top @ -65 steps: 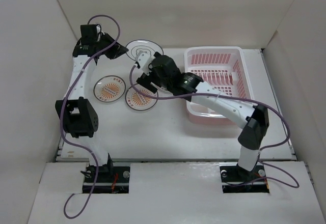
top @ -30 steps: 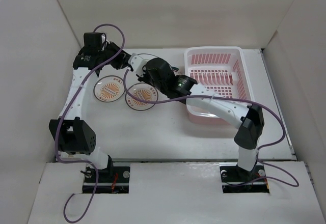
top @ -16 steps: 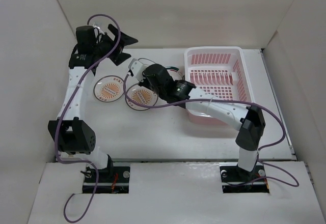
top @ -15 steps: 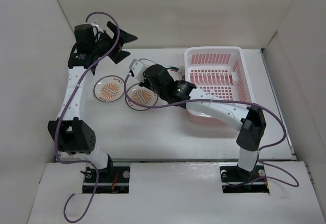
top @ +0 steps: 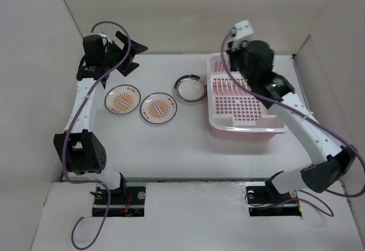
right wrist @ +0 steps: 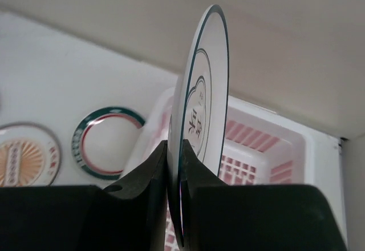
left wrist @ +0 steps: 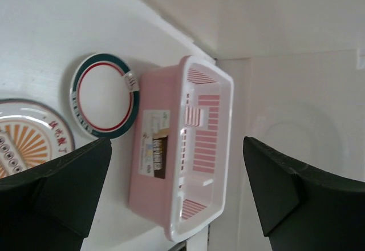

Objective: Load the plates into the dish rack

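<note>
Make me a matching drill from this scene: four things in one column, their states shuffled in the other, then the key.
Column one
1. ringed plate
2. green-rimmed plate
3. sunburst plates
4. left hand

Column two
A. open, holding nothing
B. lying flat just beside the pink rack
C. pinched upright in the right hand
D. lying flat side by side on the table

Pairs: 1-C, 2-B, 3-D, 4-A
</note>
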{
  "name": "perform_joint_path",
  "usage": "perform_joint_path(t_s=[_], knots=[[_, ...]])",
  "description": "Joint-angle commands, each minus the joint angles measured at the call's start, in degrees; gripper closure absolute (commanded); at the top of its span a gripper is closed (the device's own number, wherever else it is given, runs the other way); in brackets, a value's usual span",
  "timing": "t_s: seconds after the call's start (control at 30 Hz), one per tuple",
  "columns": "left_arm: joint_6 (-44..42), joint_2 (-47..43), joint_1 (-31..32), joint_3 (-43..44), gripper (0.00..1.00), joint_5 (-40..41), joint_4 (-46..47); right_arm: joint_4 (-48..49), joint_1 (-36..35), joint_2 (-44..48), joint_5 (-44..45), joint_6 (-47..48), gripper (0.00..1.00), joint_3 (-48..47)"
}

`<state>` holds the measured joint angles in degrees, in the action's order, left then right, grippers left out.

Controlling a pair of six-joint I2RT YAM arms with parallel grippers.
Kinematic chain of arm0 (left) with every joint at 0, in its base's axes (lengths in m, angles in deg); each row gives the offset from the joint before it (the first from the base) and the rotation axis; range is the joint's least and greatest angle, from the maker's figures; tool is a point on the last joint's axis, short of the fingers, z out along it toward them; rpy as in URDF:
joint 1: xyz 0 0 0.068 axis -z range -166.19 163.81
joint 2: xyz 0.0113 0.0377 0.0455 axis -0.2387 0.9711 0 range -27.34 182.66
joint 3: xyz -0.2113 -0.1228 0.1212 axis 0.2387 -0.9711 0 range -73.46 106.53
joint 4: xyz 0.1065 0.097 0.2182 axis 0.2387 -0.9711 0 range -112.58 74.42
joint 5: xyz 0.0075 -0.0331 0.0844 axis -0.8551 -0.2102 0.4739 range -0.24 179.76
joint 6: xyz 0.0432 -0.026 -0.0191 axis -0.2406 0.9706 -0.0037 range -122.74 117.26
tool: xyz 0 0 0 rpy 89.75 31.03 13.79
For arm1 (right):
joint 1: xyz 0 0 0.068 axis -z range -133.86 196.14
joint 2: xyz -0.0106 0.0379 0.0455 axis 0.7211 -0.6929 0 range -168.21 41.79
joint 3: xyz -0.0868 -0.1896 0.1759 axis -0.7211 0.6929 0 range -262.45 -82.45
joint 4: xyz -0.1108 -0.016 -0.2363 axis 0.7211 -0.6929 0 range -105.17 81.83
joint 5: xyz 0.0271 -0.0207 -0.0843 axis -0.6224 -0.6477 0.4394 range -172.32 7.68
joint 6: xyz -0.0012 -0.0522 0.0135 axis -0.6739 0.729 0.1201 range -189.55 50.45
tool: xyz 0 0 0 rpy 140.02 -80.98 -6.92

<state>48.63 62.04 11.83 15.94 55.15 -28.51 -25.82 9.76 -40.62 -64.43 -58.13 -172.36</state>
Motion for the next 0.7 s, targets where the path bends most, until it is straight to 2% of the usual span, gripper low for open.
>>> perform_joint_path(t_s=[0.0,0.13,0.33,0.67], knots=[[-3.1,-3.1,-0.2,-3.9,0.01,0.4,0.4,4.2,10.2,3.4,-12.9,-9.3,1.00,2.9],[-4.5,-4.6,-0.2,-8.5,0.01,0.4,2.7,7.5,19.1,3.4,-24.8,-17.4,1.00,8.6],[-8.2,-6.8,-0.2,-13.1,0.01,3.0,4.4,11.3,22.1,0.3,-32.0,-25.0,1.00,11.2],[-12.8,-7.4,-0.2,-10.2,0.01,6.0,-1.7,14.9,20.4,-4.9,-30.1,-28.5,1.00,10.6]])
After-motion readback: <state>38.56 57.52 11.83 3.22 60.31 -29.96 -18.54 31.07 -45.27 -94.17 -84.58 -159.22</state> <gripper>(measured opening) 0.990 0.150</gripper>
